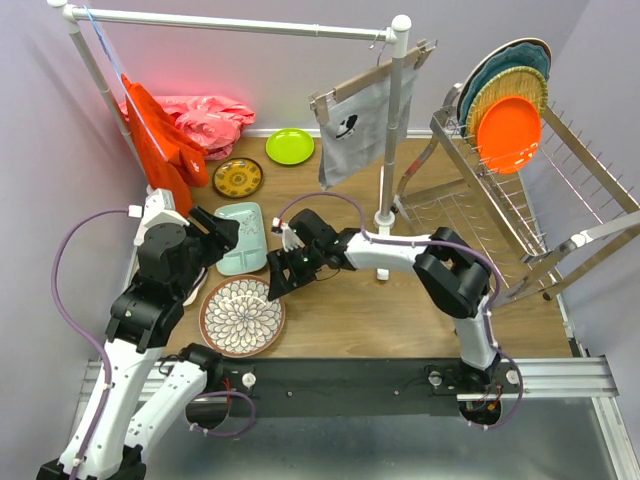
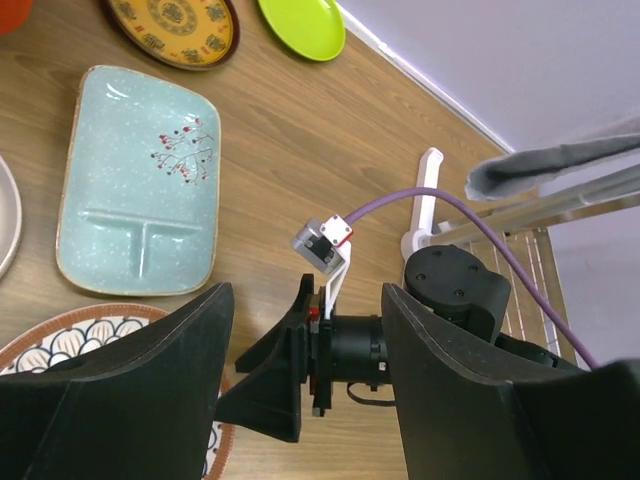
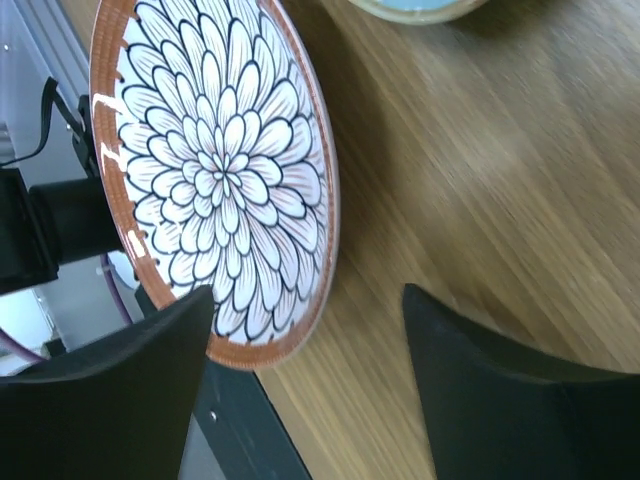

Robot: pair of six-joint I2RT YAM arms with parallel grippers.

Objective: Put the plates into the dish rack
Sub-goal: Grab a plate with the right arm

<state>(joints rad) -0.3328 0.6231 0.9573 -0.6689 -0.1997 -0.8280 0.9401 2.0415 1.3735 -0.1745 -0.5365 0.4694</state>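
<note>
A brown-rimmed floral plate (image 1: pixel 242 316) lies flat near the table's front edge and takes up the left part of the right wrist view (image 3: pixel 220 170). My right gripper (image 1: pixel 280 277) reaches left and hovers open at that plate's right rim (image 3: pixel 308 295), the rim lying just inside one finger. My left gripper (image 1: pixel 215 235) hangs open above the mint tray (image 1: pixel 243 237), holding nothing (image 2: pixel 307 290). A lime green plate (image 1: pixel 290 146) and a yellow-brown patterned plate (image 1: pixel 238 177) lie further back. The dish rack (image 1: pixel 520 215) on the right holds a teal plate (image 1: pixel 500 62), a woven yellow plate (image 1: pixel 490 98) and an orange plate (image 1: pixel 508 132).
A white pipe rail (image 1: pixel 230 25) spans the back, with red cloths (image 1: pixel 160 135) and a grey cloth (image 1: pixel 360 125) hanging from it; its post foot (image 1: pixel 383 218) stands beside the rack. Pink cloth (image 1: pixel 205 115) lies at the back left. A white plate's edge (image 2: pixel 5 225) shows beside the tray.
</note>
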